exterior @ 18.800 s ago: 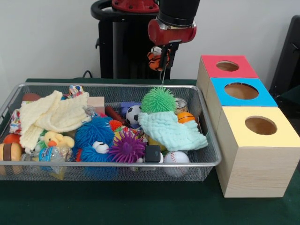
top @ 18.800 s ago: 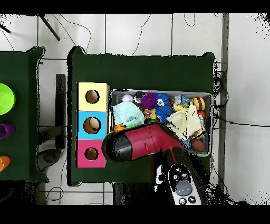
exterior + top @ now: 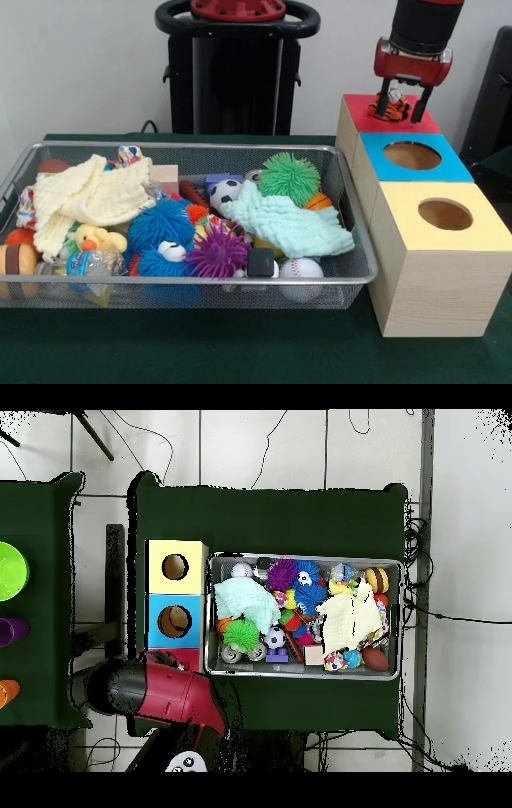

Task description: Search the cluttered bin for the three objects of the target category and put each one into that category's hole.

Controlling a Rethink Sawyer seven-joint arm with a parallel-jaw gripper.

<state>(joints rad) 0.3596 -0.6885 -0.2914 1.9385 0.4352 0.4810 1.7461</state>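
My gripper [image 3: 400, 108] hangs over the red-faced box [image 3: 358, 114] with its fingers spread open. The orange-and-black striped tiger [image 3: 389, 107] sits on the red face where the hole is, between and just below the fingers, and it covers the hole. The yellow duck [image 3: 96, 238] lies at the front left of the wire-mesh bin [image 3: 200, 280], beside a blue fuzzy ball [image 3: 162, 228]. In the overhead view the arm [image 3: 160, 692] covers the gripper and most of the red box [image 3: 186, 655]. The bin [image 3: 305, 674] lies beside the boxes.
The blue-faced box [image 3: 413, 157] and the yellow-faced box [image 3: 444, 216] stand in front of the red one. The bin holds a cream cloth [image 3: 88, 196], a mint cloth [image 3: 292, 224], a green spiky ball [image 3: 290, 178], a purple spiky ball [image 3: 216, 252], a soccer ball [image 3: 226, 192] and a baseball [image 3: 302, 269].
The gripper carried the tiger from above the bin's far rim over to the red box and opened. The green spiky ball and the mint cloth have shifted in the bin.
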